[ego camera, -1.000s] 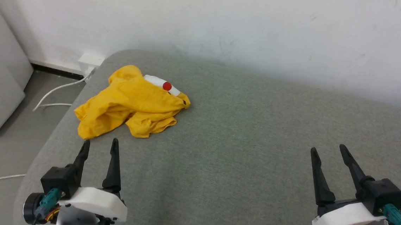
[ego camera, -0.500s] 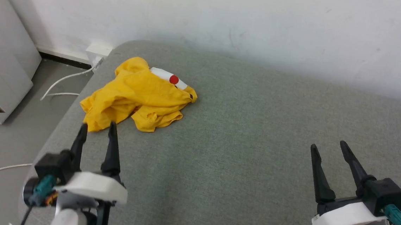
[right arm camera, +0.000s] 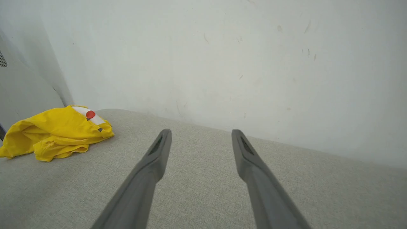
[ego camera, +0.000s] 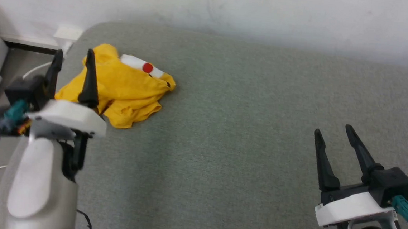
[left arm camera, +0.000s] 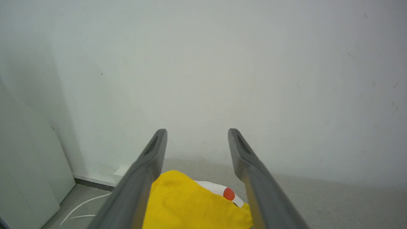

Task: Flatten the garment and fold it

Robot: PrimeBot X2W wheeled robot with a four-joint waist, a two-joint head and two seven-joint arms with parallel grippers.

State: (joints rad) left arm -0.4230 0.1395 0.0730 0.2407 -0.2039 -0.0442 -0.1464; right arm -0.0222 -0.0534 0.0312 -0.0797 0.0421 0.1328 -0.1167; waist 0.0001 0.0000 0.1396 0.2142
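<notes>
A crumpled garment (ego camera: 127, 87), bright yellow, lies in a heap at the far left corner of the grey fabric surface (ego camera: 231, 130), close under the white wall (ego camera: 233, 8). A white patch with a red dot shows on its far side, with a small black mark at the edge nearest the middle of the surface.

My left hand (ego camera: 74, 51) hangs at the heap's left side, its two dark fingers spread wide and holding nothing. In the head view the right finger crosses in front of the yellow cloth, while the left one stands against the surface's rounded corner. Whether either tip touches the fabric I cannot tell. Seen from the left wrist, the left hand (left arm camera: 197, 130) points at the wall, and the garment (left arm camera: 190, 206) shows low down between the fingers.

My right hand (ego camera: 332, 129) is well apart from the garment, over the near right of the surface, also wide and empty. From the right wrist, the right hand (right arm camera: 201, 130) faces the wall, with the garment (right arm camera: 57, 133) off to that view's left.

A white cable (left arm camera: 82, 206) trails on the floor beside the corner.
</notes>
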